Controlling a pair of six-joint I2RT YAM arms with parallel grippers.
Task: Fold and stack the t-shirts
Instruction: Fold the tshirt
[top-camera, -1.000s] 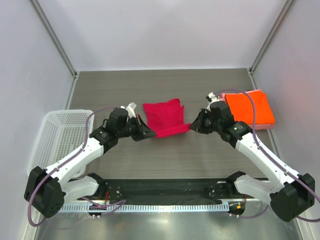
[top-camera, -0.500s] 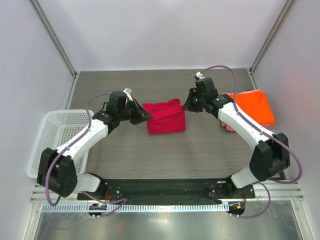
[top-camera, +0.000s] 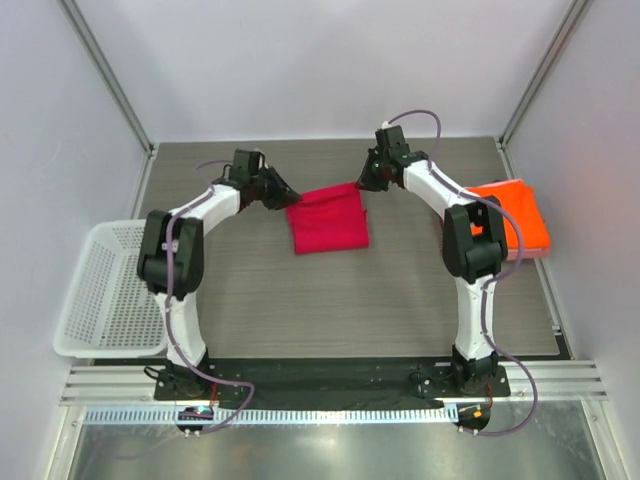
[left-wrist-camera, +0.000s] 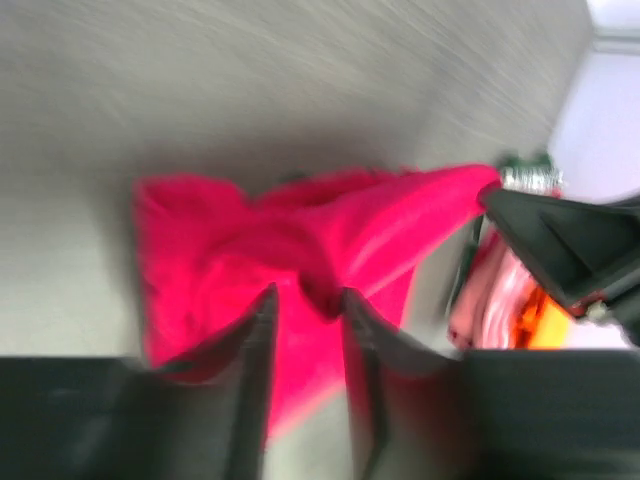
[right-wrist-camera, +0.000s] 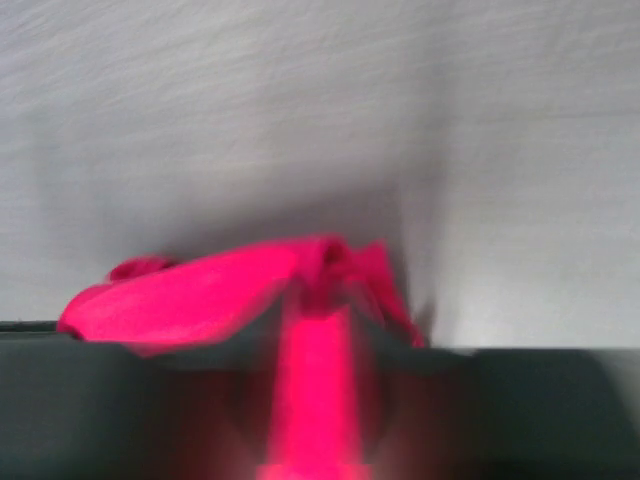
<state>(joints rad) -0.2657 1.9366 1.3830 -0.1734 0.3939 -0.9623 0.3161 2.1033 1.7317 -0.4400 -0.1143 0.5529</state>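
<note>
— What do the arms look like?
— The left arm (top-camera: 215, 200) and right arm (top-camera: 430, 185) have white shells, black at every joint.
— Cables?
— A mauve cable (top-camera: 420, 113) runs along each. The left end effector (top-camera: 287, 197) and right end effector (top-camera: 364, 184) are black, with dark fingers (left-wrist-camera: 250, 370).

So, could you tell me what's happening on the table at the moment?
Both arms reach to the far side of the table, working on the crimson-magenta cloth t-shirt, which lies folded in the middle. The left gripper pinches its far left corner and the right gripper its far right corner. A folded bright orange t-shirt sits at the right edge on a pale pink cloth. The white plastic mesh basket is at the left.
</note>
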